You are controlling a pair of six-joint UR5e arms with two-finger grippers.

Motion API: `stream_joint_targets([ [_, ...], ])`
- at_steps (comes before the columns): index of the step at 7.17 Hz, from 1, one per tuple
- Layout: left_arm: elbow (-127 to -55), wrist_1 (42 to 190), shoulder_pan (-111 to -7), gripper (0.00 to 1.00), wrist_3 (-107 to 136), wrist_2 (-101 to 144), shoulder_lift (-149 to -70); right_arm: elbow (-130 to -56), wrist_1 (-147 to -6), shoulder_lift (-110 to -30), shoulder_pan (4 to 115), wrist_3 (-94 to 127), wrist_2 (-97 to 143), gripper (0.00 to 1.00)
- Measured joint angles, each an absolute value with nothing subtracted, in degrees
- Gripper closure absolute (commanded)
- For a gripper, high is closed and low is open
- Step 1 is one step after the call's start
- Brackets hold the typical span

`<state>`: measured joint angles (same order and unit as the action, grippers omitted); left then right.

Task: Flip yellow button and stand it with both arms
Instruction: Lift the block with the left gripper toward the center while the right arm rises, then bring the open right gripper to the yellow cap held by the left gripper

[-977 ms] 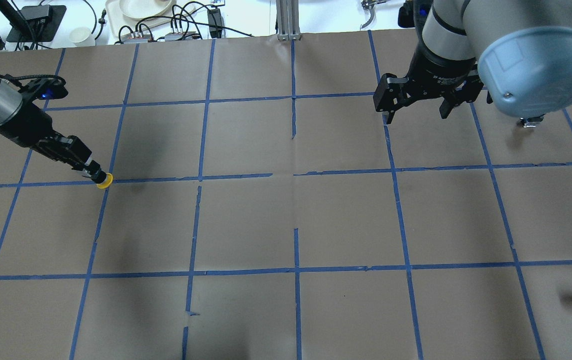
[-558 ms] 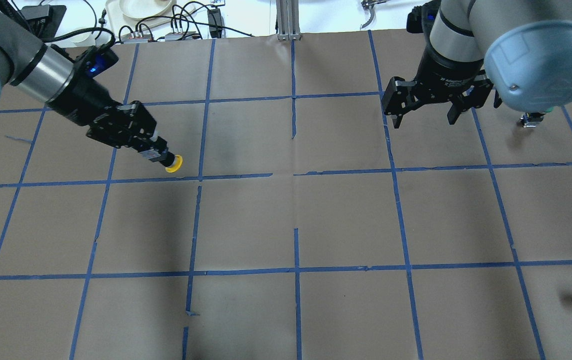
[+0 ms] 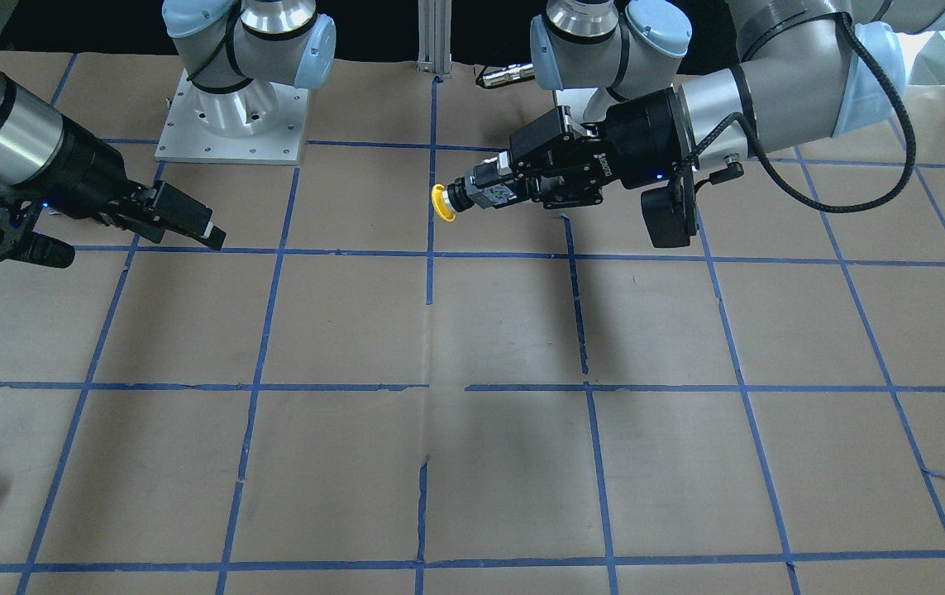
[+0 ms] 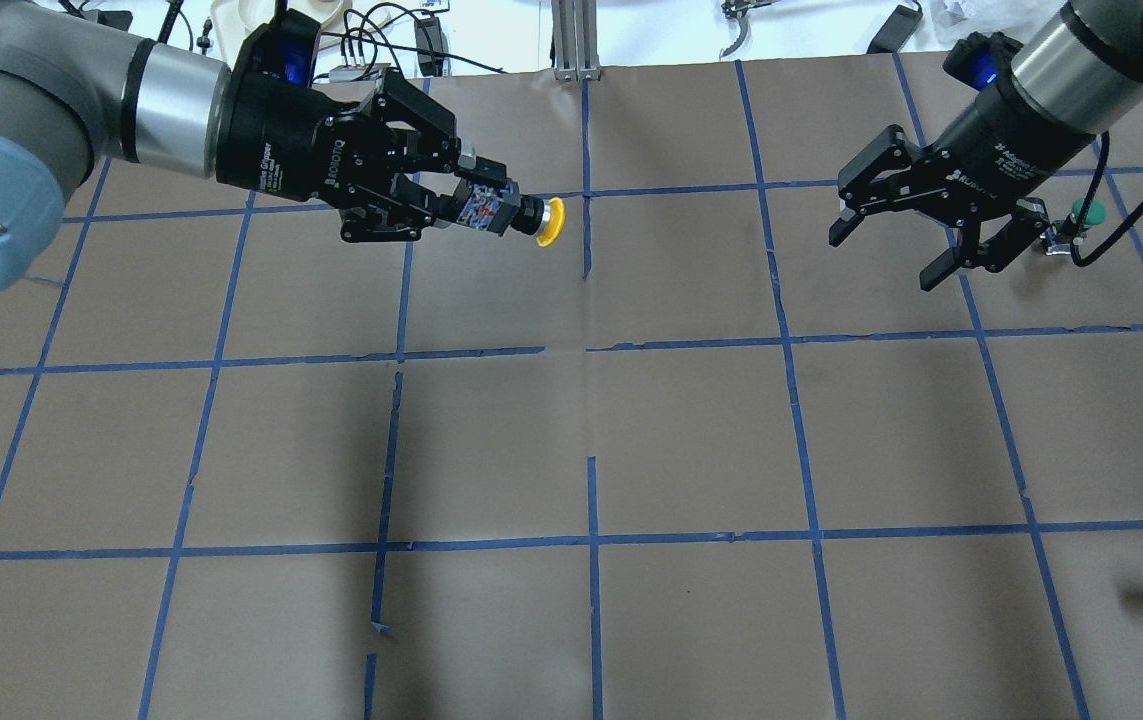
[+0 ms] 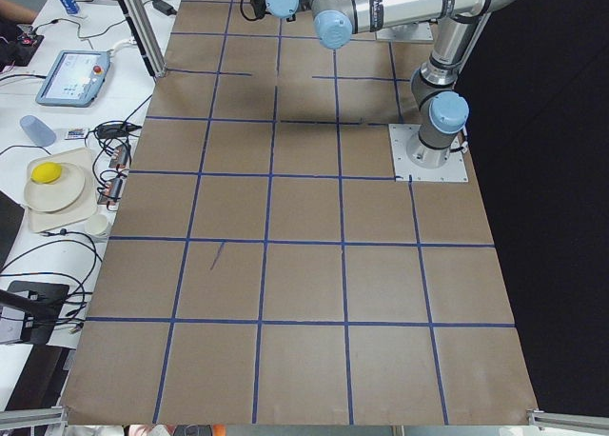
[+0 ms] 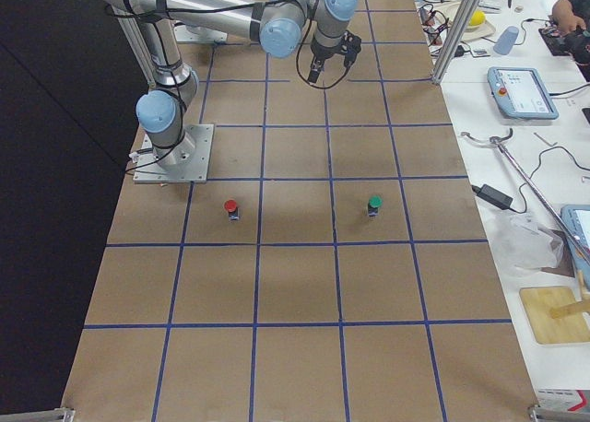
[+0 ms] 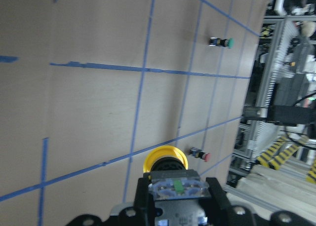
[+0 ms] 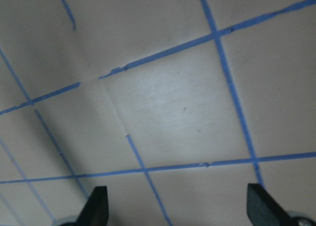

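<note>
Mid-air, upper centre: left pincer (image 4: 476,212) clamps the yellow button (image 4: 550,221) sideways; right pincer (image 4: 883,258) gapes wide, upper right. Misaligned handover could knock it loose.

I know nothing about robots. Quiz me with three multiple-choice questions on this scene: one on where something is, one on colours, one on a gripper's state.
1. Where is the yellow button?
A) inside a box
B) in the left gripper, above the table
C) under a cloth

2. What cap colours do the two other buttons on the table have?
A) blue and white
B) both yellow
C) red and green

3. The right gripper is:
A) open and empty
B) shut on a button
C) out of view

Answers:
1 B: its fingers clamp the black body, with the cap pointing sideways.
2 C: the right-side view shows a red button and a green button.
3 A: its fingers are spread with nothing between them.
</note>
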<state>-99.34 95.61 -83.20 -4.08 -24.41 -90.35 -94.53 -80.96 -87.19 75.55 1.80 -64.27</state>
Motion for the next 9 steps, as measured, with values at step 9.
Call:
stream_joint_targets([
  [9,-104.5,90.9,-84.7,0.92,-3.7,-6.8,-89.2,-101.7,-69.8,-94.5,81.1,12.8,-13.8,0.01],
])
